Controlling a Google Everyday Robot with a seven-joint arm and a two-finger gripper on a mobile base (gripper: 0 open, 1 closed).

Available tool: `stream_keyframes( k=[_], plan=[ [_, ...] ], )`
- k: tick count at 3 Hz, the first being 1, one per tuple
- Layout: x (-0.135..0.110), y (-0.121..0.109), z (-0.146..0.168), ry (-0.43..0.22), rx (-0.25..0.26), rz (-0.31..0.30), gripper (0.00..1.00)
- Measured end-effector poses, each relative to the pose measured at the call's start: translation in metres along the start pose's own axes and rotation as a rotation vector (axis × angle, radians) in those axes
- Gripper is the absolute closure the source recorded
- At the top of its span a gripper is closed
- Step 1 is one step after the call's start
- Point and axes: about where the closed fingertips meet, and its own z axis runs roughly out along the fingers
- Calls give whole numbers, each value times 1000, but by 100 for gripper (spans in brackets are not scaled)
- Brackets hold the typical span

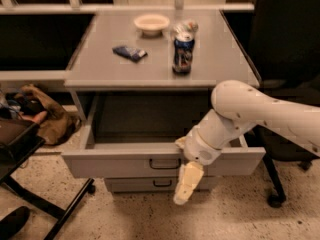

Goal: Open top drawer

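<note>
top drawer [110, 164]: light grey front, darker grey inside, small dark handle [164, 164]. drawer below [130, 185]: same light grey. table [150, 69]: plain flat grey, no pattern. end effector [186, 185]: pale cream-yellow, hangs in front of top drawer's front, just right of handle. arm [260, 109]: white, few tiny dark dots. bowl [152, 23]: cream. can [183, 53]: dark blue, some white print, silvery top. wrapper [129, 53]: navy, pale marking. floor [125, 219]: beige, speckled. cloth heap [50, 118] at left: brown/tan. chair [285, 34]: black.
</note>
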Motion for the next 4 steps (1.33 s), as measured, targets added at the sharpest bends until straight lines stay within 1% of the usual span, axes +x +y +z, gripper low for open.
stream_keyframes(
  k=[1, 2, 3, 4],
  plan=[
    [18, 44, -13, -9, -21, 66, 0],
    [18, 45, -13, -9, -21, 66, 0],
    [16, 55, -2, -7, -58, 57, 0],
    [25, 79, -3, 4, -92, 72, 0]
  ],
)
